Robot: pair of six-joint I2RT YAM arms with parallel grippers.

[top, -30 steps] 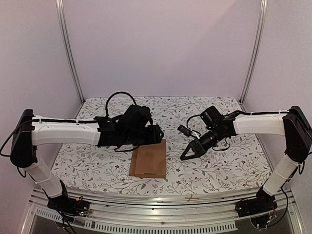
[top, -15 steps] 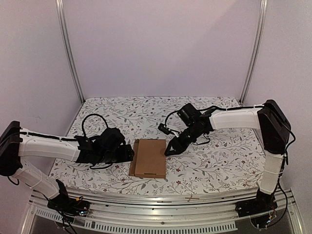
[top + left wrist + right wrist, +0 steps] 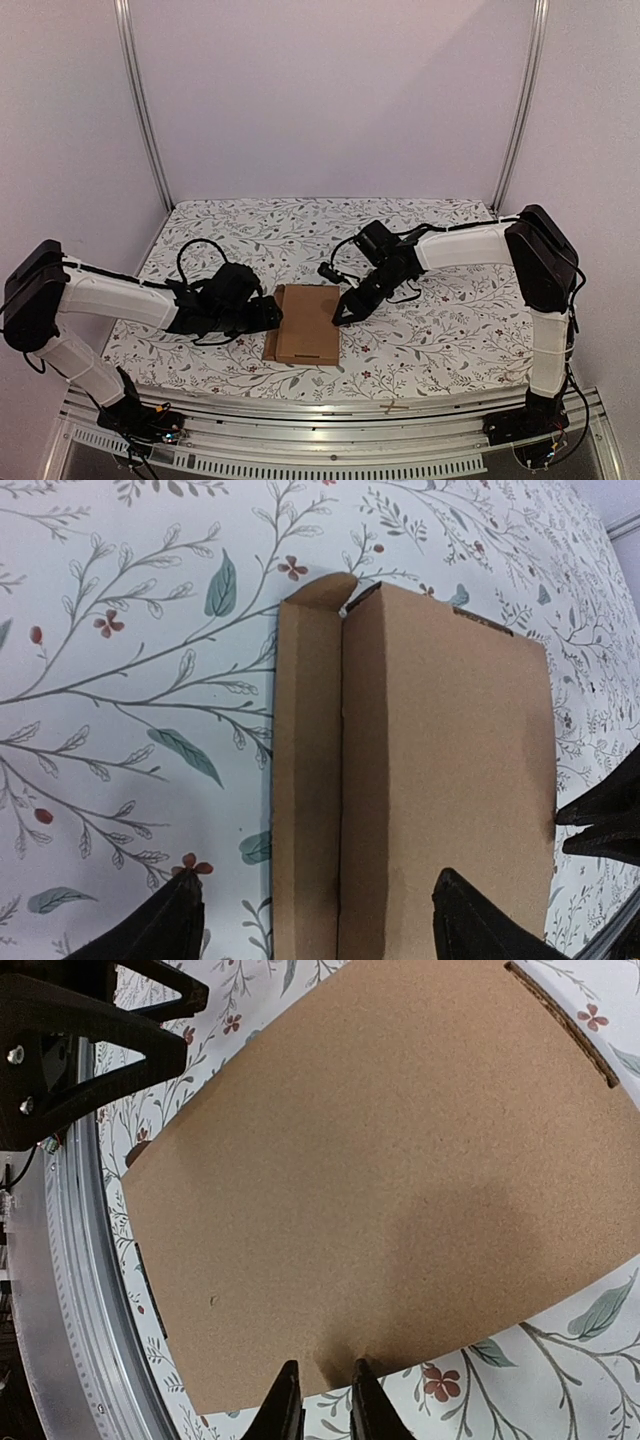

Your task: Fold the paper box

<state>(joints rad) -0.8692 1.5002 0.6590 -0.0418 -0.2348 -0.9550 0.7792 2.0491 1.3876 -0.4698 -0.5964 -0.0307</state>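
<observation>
Floral-print tabletop (image 3: 450, 340), lilac walls (image 3: 330, 100); flat brown cardboard box (image 3: 308, 325) on it. Left end effector (image 3: 318, 880) spread wide, right end effector (image 3: 324, 1365) nearly closed at box edge.

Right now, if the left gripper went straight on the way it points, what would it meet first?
Most likely the paper box. The left gripper is open, and the box lies directly ahead between its fingers, though its height above the cardboard is unclear.

Lab test booth: aluminium frame posts (image 3: 140, 100), plain pale walls (image 3: 330, 90).
</observation>
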